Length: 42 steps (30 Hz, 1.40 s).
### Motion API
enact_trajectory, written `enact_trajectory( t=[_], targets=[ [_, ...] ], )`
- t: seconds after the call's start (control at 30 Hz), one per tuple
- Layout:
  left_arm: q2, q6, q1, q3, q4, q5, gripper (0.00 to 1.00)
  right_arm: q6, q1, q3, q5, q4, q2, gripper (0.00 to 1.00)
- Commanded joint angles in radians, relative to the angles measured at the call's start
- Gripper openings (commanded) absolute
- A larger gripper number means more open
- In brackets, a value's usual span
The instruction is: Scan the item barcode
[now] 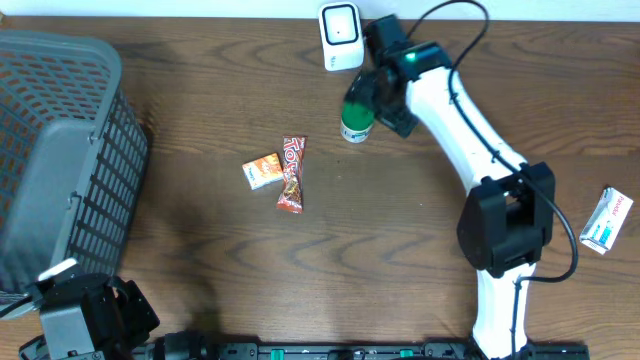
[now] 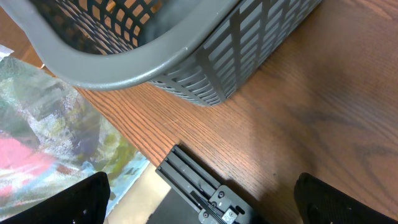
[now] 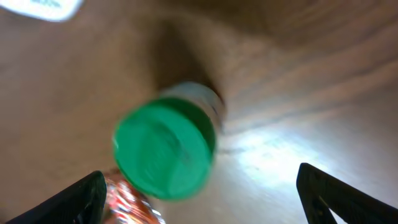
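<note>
The right gripper [image 3: 199, 186] stands wide apart above the green-capped bottle [image 3: 165, 149]; it should centre itself before closing.

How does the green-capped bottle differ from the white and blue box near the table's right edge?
The bottle stands upright and is round, with a green cap; the box lies flat and is rectangular, white and blue. The bottle is close to the white scanner, at the open right claw; the box lies alone, far from that claw. Both rest on the wooden table, and neither is gripped.
</note>
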Motion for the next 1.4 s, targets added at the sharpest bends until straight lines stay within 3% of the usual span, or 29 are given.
enact_trajectory(
  t=[0.0, 0.17, 0.37, 0.83, 1.1, 1.27, 1.37],
  targets=[
    [-0.003, -0.009, 0.004, 0.002, -0.002, -0.013, 0.95, 0.121, 0.005, 0.016, -0.11, 0.032, 0.042, 0.93],
    [-0.003, -0.009, 0.004, 0.002, -0.002, -0.013, 0.95, 0.227, 0.031, 0.016, -0.095, 0.045, 0.045, 0.99],
    [-0.003, -0.009, 0.004, 0.002, -0.002, -0.013, 0.95, 0.399, 0.057, 0.016, -0.021, 0.061, 0.047, 0.99],
    [-0.003, -0.009, 0.004, 0.002, -0.002, -0.013, 0.95, 0.477, 0.047, 0.016, -0.096, 0.123, 0.185, 0.99],
    [-0.003, -0.009, 0.004, 0.002, -0.002, -0.013, 0.95, 0.386, 0.042, 0.016, -0.096, 0.099, 0.193, 0.78],
    [-0.003, -0.009, 0.004, 0.002, -0.002, -0.013, 0.95, 0.216, 0.043, 0.016, -0.092, 0.012, 0.192, 0.61],
    [-0.003, -0.009, 0.004, 0.002, -0.002, -0.013, 0.95, 0.116, 0.046, 0.016, -0.092, -0.056, 0.192, 0.58]
  ],
)
